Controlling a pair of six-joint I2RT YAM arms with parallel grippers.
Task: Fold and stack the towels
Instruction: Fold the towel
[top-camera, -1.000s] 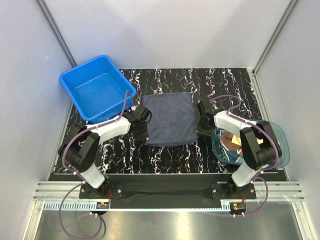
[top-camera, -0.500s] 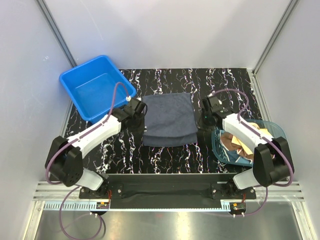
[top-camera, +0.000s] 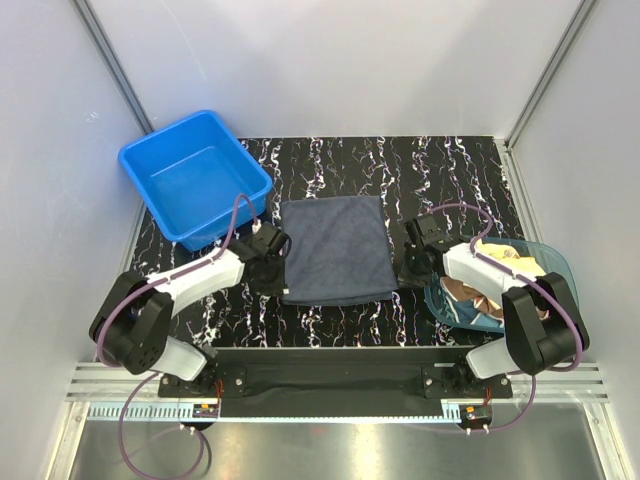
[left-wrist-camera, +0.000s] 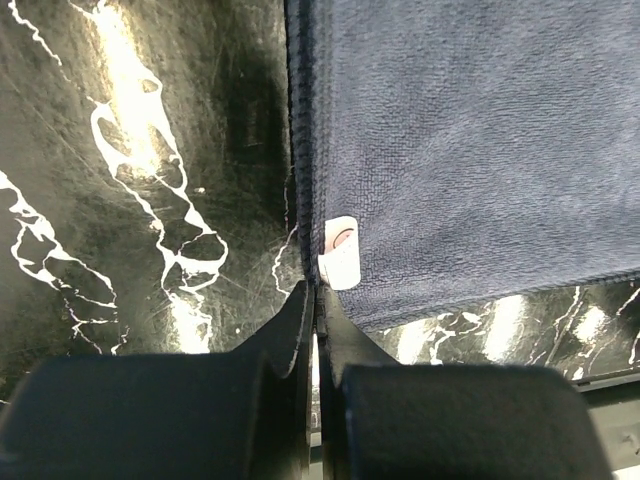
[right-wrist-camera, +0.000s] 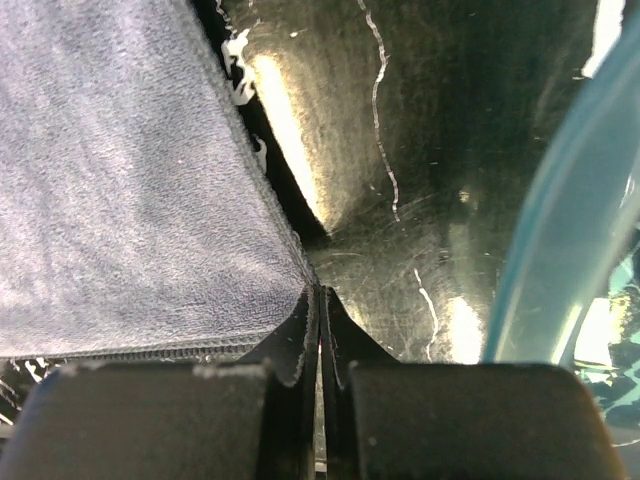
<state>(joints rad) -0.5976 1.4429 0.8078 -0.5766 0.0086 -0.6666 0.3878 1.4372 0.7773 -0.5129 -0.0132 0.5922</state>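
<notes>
Top view: the navy towel (top-camera: 335, 250) lies flat mid-table, and the left gripper (top-camera: 280, 275) and right gripper (top-camera: 400, 275) sit at its near corners. Both are clenched. The other towels (top-camera: 465, 287) wait in the bowl (top-camera: 565, 290) on the right. The risk here is uneven lifting: if one arm leads, the fold comes out skewed.

Left wrist view: the left gripper (left-wrist-camera: 314, 295) has its jaws pressed tight, tips right at the towel (left-wrist-camera: 470, 150) edge beside a white label (left-wrist-camera: 338, 252). Whether any cloth is actually caught between them, I can't tell. If the bite is this shallow, the edge may slip free halfway through a fold.

Right wrist view: the right gripper (right-wrist-camera: 319, 298) is also squeezed closed, tips touching the very corner of the towel (right-wrist-camera: 120, 180). That's a thin hold at best. The bowl (right-wrist-camera: 540, 250) rim stands close on the right, so a wide swing could knock it.
</notes>
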